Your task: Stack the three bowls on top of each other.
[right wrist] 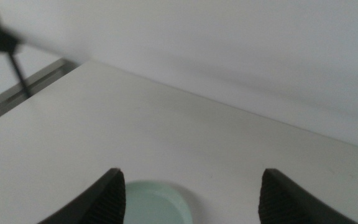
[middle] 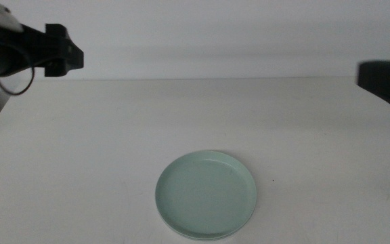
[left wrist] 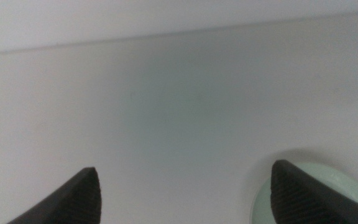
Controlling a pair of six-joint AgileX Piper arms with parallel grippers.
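Both grippers, left and right, hang released and empty, raised well clear of the mint-topped bowl stack, apparently finished stacking.

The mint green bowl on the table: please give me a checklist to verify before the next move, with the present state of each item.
1. Pale mint green bowl on top of the stack, level: ok.
2. Other bowls beneath it: only a thin pale rim shows; count cannot tell.
3. Left gripper open, holding nothing: ok.
4. Right gripper open, holding nothing: ok.
5. Both arms away from the stack, at the picture's sides: ok.
6. Loose bowls on the table: none visible, ok.
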